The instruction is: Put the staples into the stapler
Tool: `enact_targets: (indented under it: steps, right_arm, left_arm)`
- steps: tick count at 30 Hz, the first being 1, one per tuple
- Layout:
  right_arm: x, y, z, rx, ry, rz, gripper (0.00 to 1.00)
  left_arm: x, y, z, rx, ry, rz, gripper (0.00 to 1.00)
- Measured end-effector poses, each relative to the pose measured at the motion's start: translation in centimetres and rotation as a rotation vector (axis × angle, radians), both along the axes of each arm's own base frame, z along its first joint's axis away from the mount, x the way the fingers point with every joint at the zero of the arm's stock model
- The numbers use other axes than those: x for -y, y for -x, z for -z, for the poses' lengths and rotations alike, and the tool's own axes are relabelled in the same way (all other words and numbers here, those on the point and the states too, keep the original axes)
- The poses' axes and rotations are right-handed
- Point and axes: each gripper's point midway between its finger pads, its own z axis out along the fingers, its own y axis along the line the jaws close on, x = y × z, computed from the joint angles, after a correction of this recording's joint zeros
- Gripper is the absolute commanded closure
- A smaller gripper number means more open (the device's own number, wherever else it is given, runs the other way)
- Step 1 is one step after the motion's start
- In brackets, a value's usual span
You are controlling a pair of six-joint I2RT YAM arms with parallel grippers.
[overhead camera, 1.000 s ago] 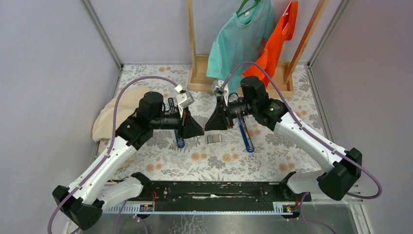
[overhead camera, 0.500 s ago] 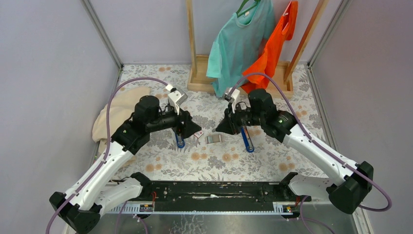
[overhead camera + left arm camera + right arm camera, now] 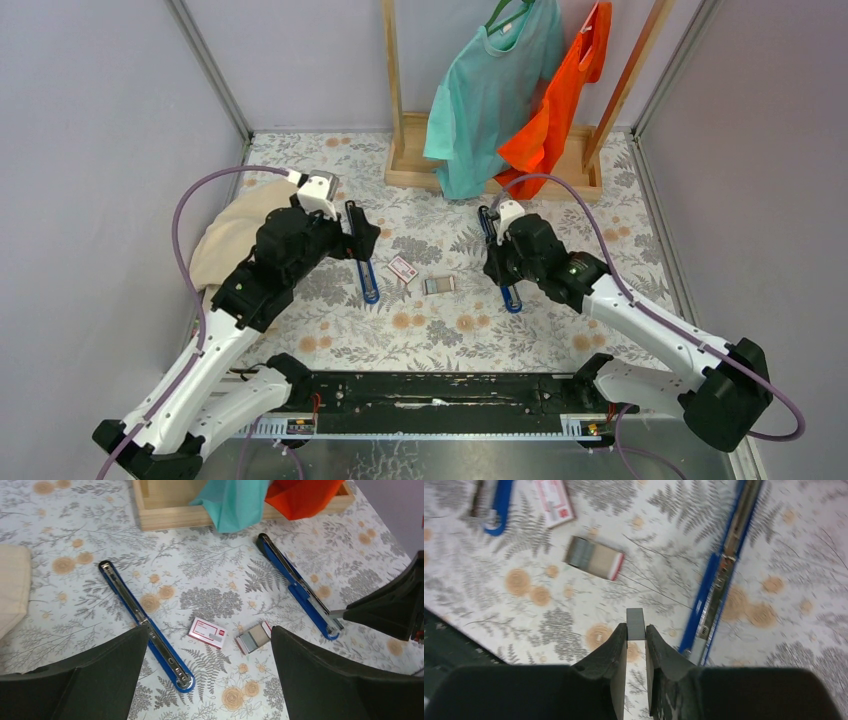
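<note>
Top external view: two robot arms reach over a table (image 3: pixel 330 340) covered in a floral cloth. The left gripper (image 3: pixel 360 228) hangs above the left of two blue staplers, its jaws spread wide with nothing between them. The left stapler (image 3: pixel 145 625) lies flat on the cloth, folded open, its metal rail facing up. The right gripper (image 3: pixel 636 632) has its jaws pressed close, pinching the staples (image 3: pixel 635 620), a small grey block, at the fingertips. In the right wrist view the block sits over the cloth just beside the near end of the right stapler (image 3: pixel 719 580), which also lies open. Between the staplers rest a red and white staple box (image 3: pixel 207 632) and, just beside it, an open tray (image 3: pixel 254 637) with grey contents. A beige cloth (image 3: pixel 235 235) lies at the far left. At the back, a teal shirt (image 3: pixel 495 85) hangs on a wooden rack (image 3: pixel 400 150).
</note>
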Motion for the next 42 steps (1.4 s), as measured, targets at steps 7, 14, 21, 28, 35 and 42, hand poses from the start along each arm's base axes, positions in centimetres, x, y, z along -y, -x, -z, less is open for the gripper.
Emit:
enact_targets:
  steps: [7, 14, 21, 28, 35, 42]
  right_arm:
    - [3.3, -1.3, 2.7, 0.003, 0.132, 0.179, 0.88]
    - [5.0, -2.3, 5.1, -0.011, 0.254, 0.26, 0.88]
    - [6.0, -2.6, 6.9, -0.03, 0.324, 0.291, 0.88]
    - [6.4, -2.7, 8.1, -0.056, 0.355, 0.299, 0.9]
    - [6.3, -3.1, 8.3, -0.054, 0.352, 0.303, 0.91]
    - [6.3, -3.2, 8.7, -0.059, 0.356, 0.307, 0.91]
  left_arm:
    - [-1.8, -0.6, -0.4, 0.017, 0.003, -0.097, 0.0]
    - [-3.5, -1.1, -0.5, 0.026, 0.009, -0.191, 0.0]
    - [-4.4, -1.1, -0.7, 0.037, 0.013, -0.236, 0.0]
    - [-4.6, -1.2, -0.5, 0.033, 0.011, -0.246, 0.0]
    - [-4.6, -1.2, -0.5, 0.035, 0.012, -0.246, 0.0]
    - [-4.8, -1.2, -0.5, 0.034, 0.012, -0.249, 0.0]
